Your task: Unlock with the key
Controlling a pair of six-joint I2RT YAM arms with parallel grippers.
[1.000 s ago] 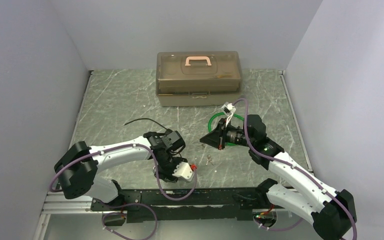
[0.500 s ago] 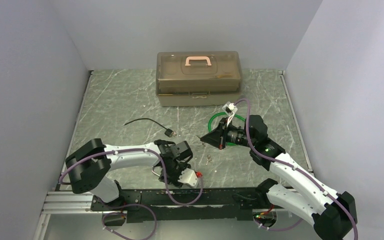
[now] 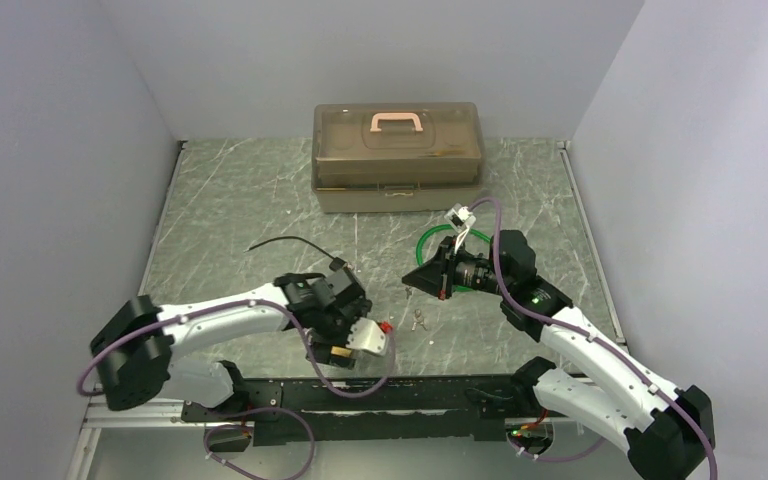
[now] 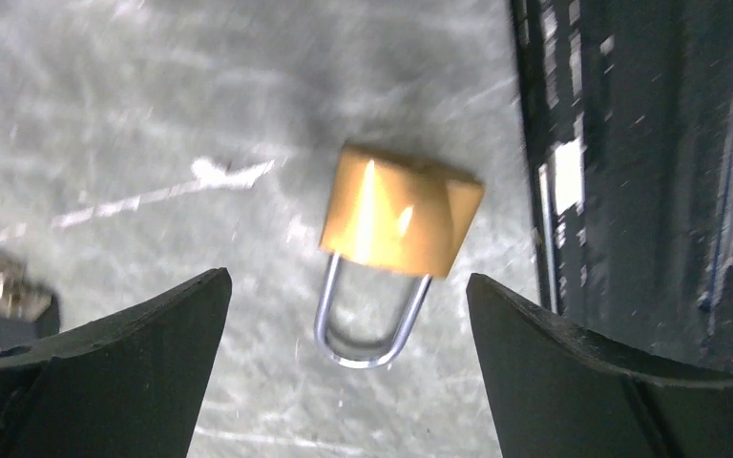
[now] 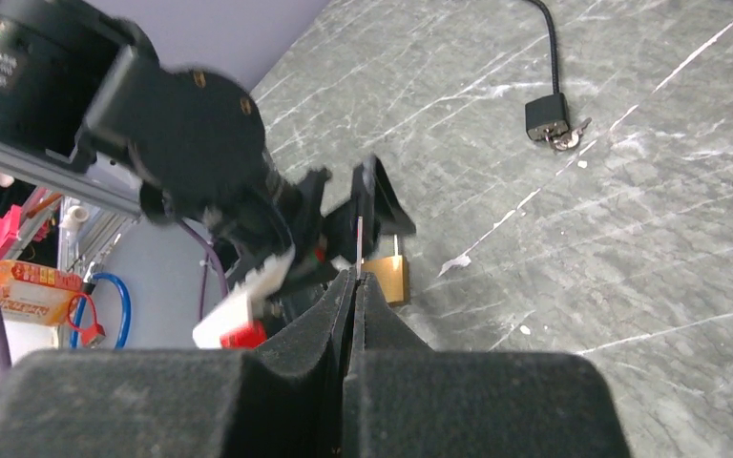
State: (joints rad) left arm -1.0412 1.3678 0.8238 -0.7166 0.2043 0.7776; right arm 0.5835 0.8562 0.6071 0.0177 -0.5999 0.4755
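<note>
Gaping wide, the left pincer (image 4: 345, 279) hangs over the brass padlock (image 4: 401, 212), its two dark fingers (image 4: 143, 329) spread to either side and touching nothing. The padlock lies flat on the grey marbled surface (image 4: 153, 114), directly under the gap, with its silver shackle (image 4: 370, 329) pointing toward the bottom of the wrist view. It sits just beside the black rail (image 4: 630, 172) at the near edge of the surface.

The right pincer (image 5: 354, 277) is pressed closed on a thin metal sliver that appears to be the key (image 5: 358, 243), which sticks out from the fingertips. It is held above the surface, aimed toward the left arm and apart from the padlock.

A small black lock (image 3: 338, 265) on a black cable lies near the left arm. A loose bunch of keys (image 3: 419, 320) lies between the two arms. A green loop (image 3: 438, 238) sits under the right wrist. Well behind them, a translucent brown toolbox (image 3: 397, 160) with a pink handle stands at the far wall.
</note>
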